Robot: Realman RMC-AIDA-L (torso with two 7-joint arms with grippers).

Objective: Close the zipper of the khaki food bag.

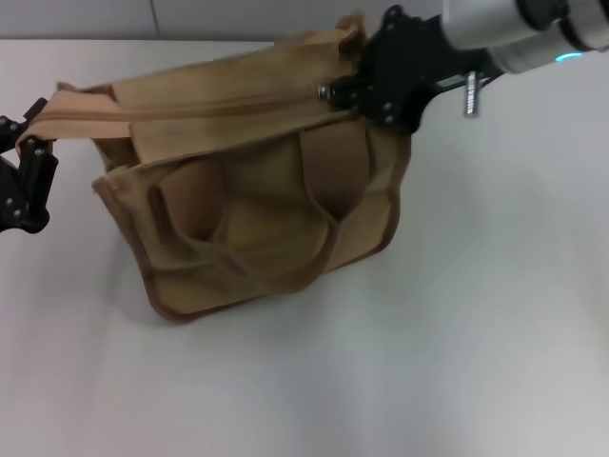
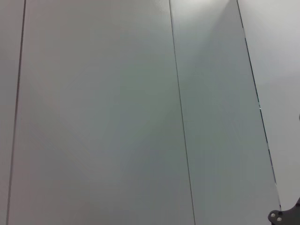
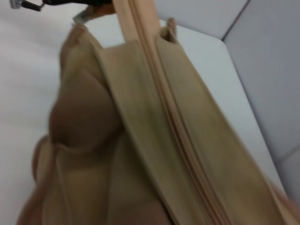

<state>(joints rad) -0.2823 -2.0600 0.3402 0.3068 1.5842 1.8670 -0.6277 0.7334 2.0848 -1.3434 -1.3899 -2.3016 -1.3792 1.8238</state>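
1. Gripping at the right end of the zipper (image 1: 205,107), the right gripper (image 1: 335,92) sits on top of the khaki food bag (image 1: 257,209) toward the far edge of the white table (image 1: 457,343); its jaws look drawn narrow on the small silver pull tab (image 1: 324,91).
2. The zipper line runs from there along the bag's top flap toward the left edge of the table; in the right wrist view it reads as one pale seam (image 3: 164,108) between the two flap halves.
3. The left gripper (image 1: 29,143) stands at the left edge, clamping the bag's left end strip (image 1: 59,112).
4. The bag lies tipped, one loop handle (image 1: 285,267) facing the near edge.
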